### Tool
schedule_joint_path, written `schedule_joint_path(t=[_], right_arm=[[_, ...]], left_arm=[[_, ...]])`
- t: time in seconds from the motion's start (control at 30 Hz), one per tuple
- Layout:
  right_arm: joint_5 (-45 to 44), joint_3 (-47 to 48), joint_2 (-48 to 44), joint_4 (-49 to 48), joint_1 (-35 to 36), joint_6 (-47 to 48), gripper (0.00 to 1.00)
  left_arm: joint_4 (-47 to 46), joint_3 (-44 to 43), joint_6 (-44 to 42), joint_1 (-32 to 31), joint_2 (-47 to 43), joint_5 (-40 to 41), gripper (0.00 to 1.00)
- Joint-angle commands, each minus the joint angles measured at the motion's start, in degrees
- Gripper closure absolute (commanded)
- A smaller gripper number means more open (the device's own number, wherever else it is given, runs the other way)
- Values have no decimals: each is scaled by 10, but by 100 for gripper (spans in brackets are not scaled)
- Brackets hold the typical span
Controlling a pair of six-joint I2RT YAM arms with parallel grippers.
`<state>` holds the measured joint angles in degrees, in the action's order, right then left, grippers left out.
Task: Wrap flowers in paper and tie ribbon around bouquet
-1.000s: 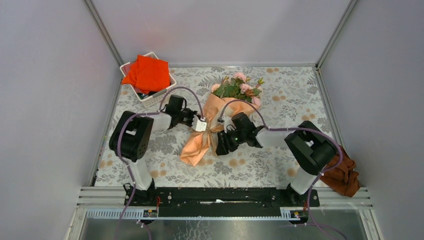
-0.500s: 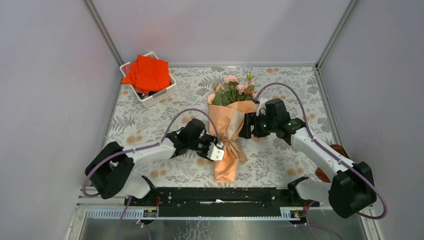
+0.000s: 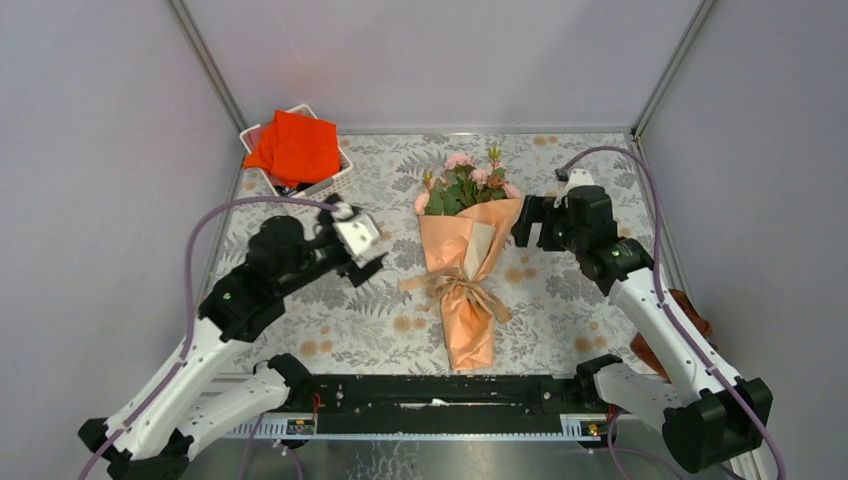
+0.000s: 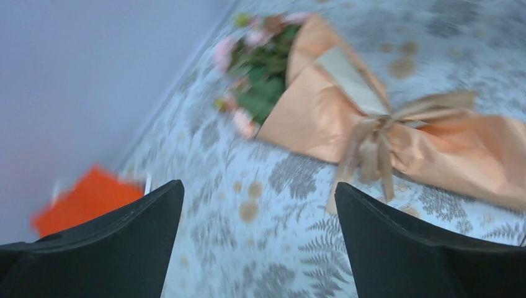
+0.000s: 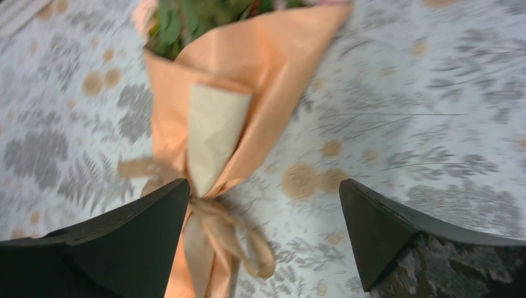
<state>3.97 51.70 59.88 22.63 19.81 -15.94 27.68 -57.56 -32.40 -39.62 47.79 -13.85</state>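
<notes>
The bouquet lies in the middle of the table, untouched. Its pink flowers [image 3: 462, 185] point to the far side, and peach-orange paper [image 3: 462, 250] forms a cone around the stems. A tan ribbon [image 3: 462, 291] is tied in a bow round the cone's waist. My left gripper [image 3: 372, 252] hangs open to the left of the cone, nothing between its fingers. On the right, level with the cone's top, my right gripper [image 3: 522, 222] is open and apart from it. The left wrist view shows the flowers [image 4: 257, 74], paper [image 4: 316, 112] and ribbon [image 4: 372, 139] beyond the left gripper [image 4: 257, 186]. The right wrist view shows paper [image 5: 267, 68] and ribbon [image 5: 217, 226] beyond the right gripper [image 5: 263, 183].
A white basket [image 3: 330, 185] holding a bright orange-red cloth [image 3: 295, 147] stands at the back left corner. A rust-brown cloth [image 3: 690, 350] hangs off the table's right edge. Grey walls close in the floral tablecloth [image 3: 580, 290] on three sides.
Both grippers opened and drew away from the bouquet, the left one out to the left, the right one up to the right. The bouquet now lies straight with its bow tied.
</notes>
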Motion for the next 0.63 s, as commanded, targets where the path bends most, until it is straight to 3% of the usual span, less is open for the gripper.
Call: schedule_joint_path(t=[0.0, 0.13, 0.3, 0.47, 0.6], right_arm=[[-133, 6, -34, -48, -38, 0, 0], [-230, -29, -69, -69, -45, 15, 0], [-255, -106, -123, -138, -45, -26, 0], [-303, -163, -138, -156, -45, -48, 1], [-291, -164, -134, -159, -45, -50, 0]], left_arm=[[89, 44, 236, 54, -61, 211, 1], [94, 66, 225, 131, -108, 250, 1], [105, 63, 218, 162, -62, 240, 1], [52, 118, 207, 202, -3, 195, 2], [-16, 168, 213, 232, 45, 194, 2]])
